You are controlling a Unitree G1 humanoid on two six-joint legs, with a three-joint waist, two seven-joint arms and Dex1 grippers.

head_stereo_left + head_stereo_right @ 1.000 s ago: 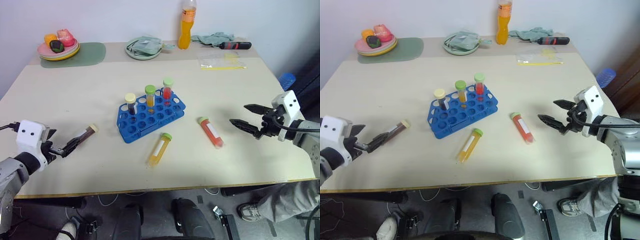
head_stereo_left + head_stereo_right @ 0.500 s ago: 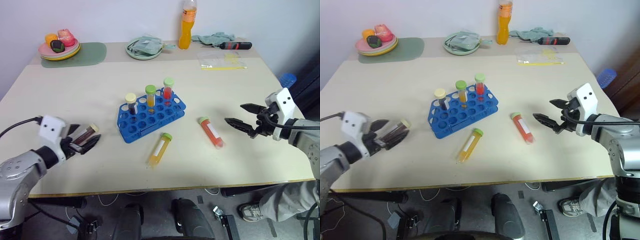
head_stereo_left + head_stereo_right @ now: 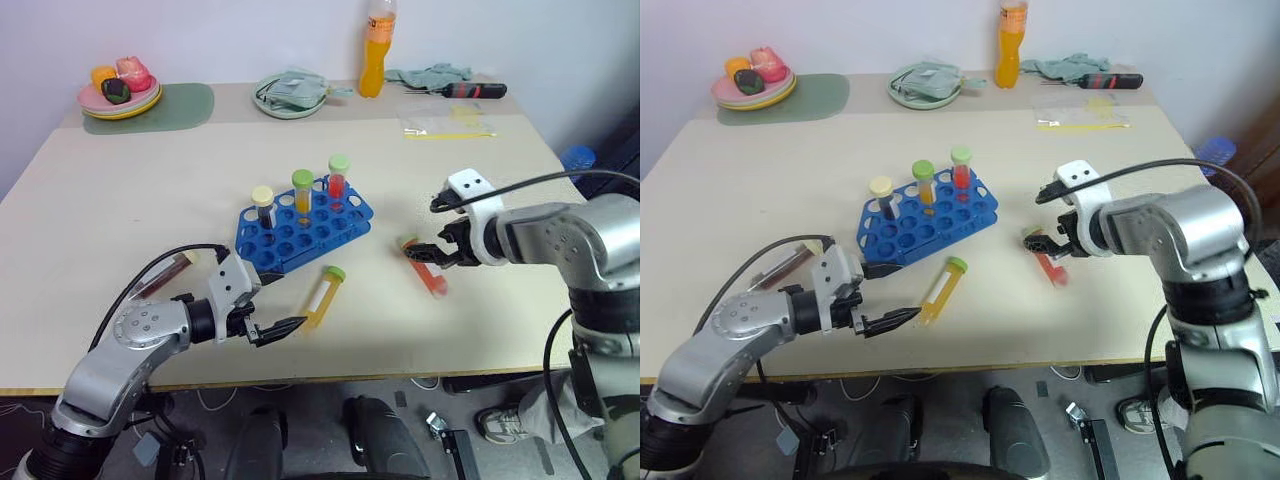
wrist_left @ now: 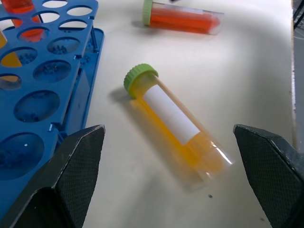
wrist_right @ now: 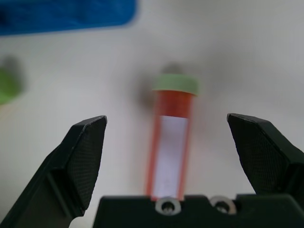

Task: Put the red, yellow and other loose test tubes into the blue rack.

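Watching both pairs of fingers spread wide and empty, my left gripper (image 3: 282, 326) beside the green-capped clear tube of yellow liquid (image 3: 320, 297) and my right gripper (image 5: 171, 156) straddling the red-filled tube (image 3: 424, 265), both lying near the blue plastic rack (image 3: 300, 231), I fear a skewed closing would roll either away.

The beige table (image 3: 150, 200) bears a blue rack (image 3: 303, 229) and loose tubes (image 3: 320, 297).

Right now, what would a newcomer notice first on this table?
The blue rack at the table's middle, with three capped tubes upright in it. Just in front, the yellow tube lies flat before the open left gripper, and the red tube lies under the open right gripper.
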